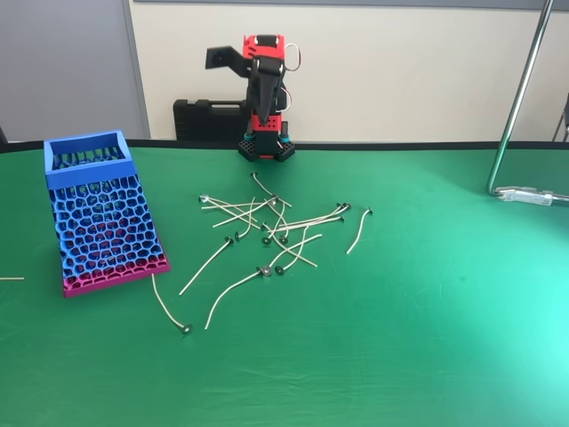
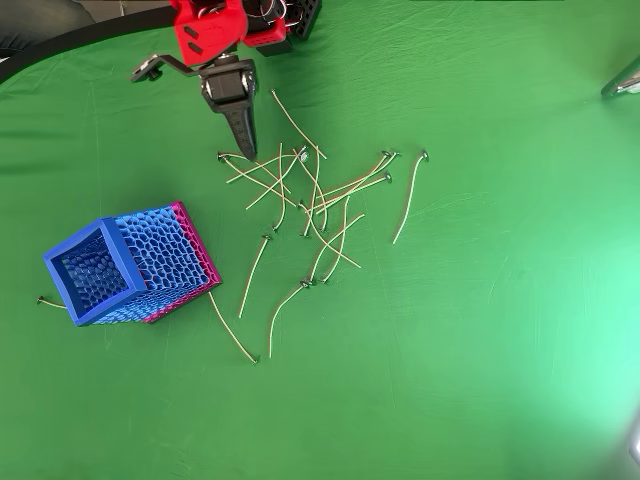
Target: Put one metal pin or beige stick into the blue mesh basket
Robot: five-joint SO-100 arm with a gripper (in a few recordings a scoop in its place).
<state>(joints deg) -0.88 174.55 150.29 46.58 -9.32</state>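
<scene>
One folded arm (image 1: 264,89) behind scattered sticks (image 2: 320,200), pincer (image 2: 243,130) closed, empty, pointing mostly forward.

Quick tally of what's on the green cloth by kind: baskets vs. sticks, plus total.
Blue mesh basket: 1
Thin beige sticks with metal ends: about 19 (they cross in the pile, so the exact count is uncertain; one lies left of the basket)
Total: about 20
</scene>
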